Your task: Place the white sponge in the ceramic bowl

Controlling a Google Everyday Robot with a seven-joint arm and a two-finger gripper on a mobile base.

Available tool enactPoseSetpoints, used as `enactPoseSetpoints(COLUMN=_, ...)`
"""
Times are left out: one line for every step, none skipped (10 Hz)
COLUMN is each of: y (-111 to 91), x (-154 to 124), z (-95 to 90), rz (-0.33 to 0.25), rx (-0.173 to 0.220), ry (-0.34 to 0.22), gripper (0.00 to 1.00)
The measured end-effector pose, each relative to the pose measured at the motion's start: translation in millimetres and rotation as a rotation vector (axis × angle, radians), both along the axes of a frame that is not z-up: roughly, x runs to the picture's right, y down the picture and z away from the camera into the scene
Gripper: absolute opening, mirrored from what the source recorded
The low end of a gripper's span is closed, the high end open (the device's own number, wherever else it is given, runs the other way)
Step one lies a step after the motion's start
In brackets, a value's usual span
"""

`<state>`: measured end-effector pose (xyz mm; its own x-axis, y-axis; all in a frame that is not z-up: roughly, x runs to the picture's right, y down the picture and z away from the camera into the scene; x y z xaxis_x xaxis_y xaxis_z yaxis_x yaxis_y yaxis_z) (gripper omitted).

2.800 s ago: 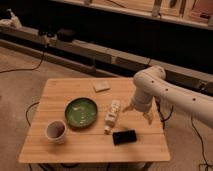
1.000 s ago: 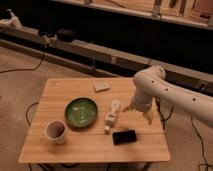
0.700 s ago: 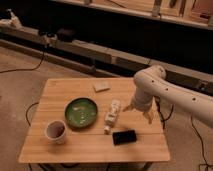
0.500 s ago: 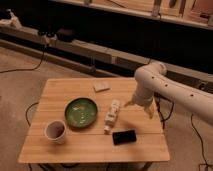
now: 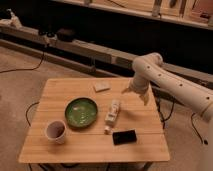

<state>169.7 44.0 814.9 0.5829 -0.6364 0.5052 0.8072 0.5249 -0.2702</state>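
The white sponge (image 5: 101, 86) lies flat on the wooden table (image 5: 60, 92) near its far edge. The ceramic bowl (image 5: 81, 111), green inside with a darker rim, stands left of the table's middle, in front of the sponge, and looks empty. My gripper (image 5: 137, 92) hangs at the end of the white arm (image 5: 165, 80) over the table's far right part, to the right of the sponge and apart from it. It holds nothing that I can see.
A white bottle (image 5: 112, 114) with a label lies right of the bowl. A black flat object (image 5: 124, 136) lies near the front edge. A pale mug (image 5: 55, 131) stands at the front left. Cables run over the floor on the left.
The arm has drawn the gripper from beside the bottle toward the table's far edge and a little left, nearer the sponge. The objects on the table have not moved.
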Motion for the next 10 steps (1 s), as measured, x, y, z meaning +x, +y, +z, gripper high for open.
enactPoseSetpoints(y=-12, x=-7, z=6.8, rz=0.035, rx=0.036, ry=0.006, gripper=0.80)
enactPoseSetpoints(y=-21, x=-15, z=14.2, rz=0.085, rx=0.066, ry=0.017, gripper=0.80)
enactPoseSetpoints(y=-24, x=-20, z=19.0, rz=0.124, rx=0.077, ry=0.025, gripper=0.80)
enactPoseSetpoints(y=-27, x=-25, z=25.1, rz=0.178, rx=0.081, ry=0.038, gripper=0.80)
enactPoseSetpoints(y=-27, x=-29, z=31.9, rz=0.239, rx=0.074, ry=0.050, gripper=0.80)
enactPoseSetpoints(y=-25, x=-32, z=36.0, rz=0.268, rx=0.065, ry=0.056, gripper=0.80)
enactPoseSetpoints(y=-25, x=-35, z=37.8, rz=0.285, rx=0.061, ry=0.055, gripper=0.80)
enactPoseSetpoints(y=-25, x=-34, z=37.8, rz=0.285, rx=0.061, ry=0.056, gripper=0.80)
enactPoseSetpoints(y=-25, x=-34, z=37.8, rz=0.285, rx=0.062, ry=0.057, gripper=0.80)
enactPoseSetpoints(y=-25, x=-34, z=37.7, rz=0.285, rx=0.061, ry=0.057, gripper=0.80)
